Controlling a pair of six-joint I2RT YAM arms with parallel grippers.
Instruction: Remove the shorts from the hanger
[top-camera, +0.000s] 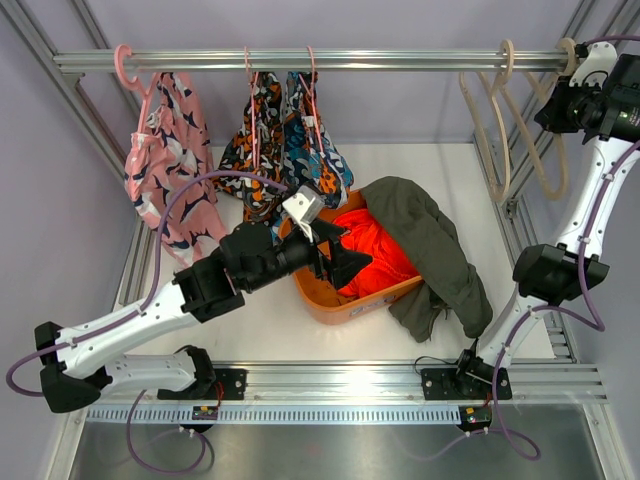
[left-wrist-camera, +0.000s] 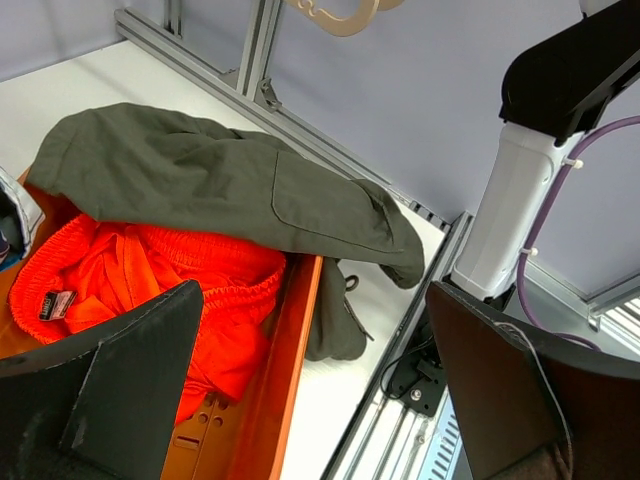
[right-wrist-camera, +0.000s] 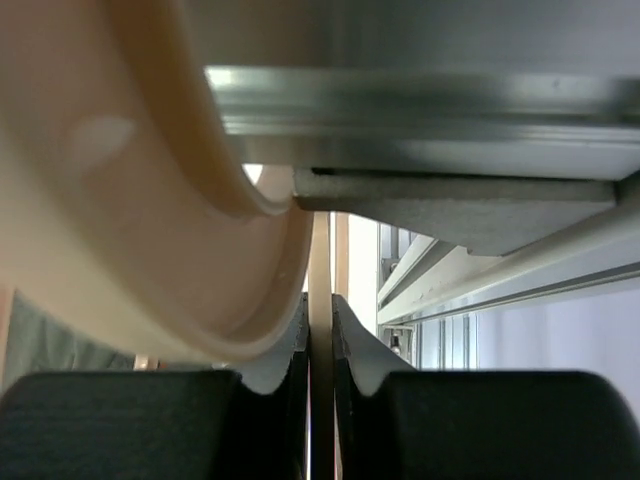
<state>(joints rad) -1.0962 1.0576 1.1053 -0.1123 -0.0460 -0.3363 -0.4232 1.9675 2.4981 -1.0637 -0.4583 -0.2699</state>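
Plain orange-red shorts lie in an orange bin. Dark olive shorts lie draped over them and over the bin's right edge onto the table. Both show in the left wrist view, the orange-red shorts under the olive shorts. Three printed shorts hang on pink hangers from the rail: a pink pair and two busy blue-orange pairs. My left gripper is open and empty above the bin. My right gripper is up at the rail's right end, shut on a bare beige hanger.
Empty beige hangers hang at the right of the metal rail. Frame posts stand at both sides. The right arm's white link rises just right of the olive shorts. A slotted rail runs along the table's near edge.
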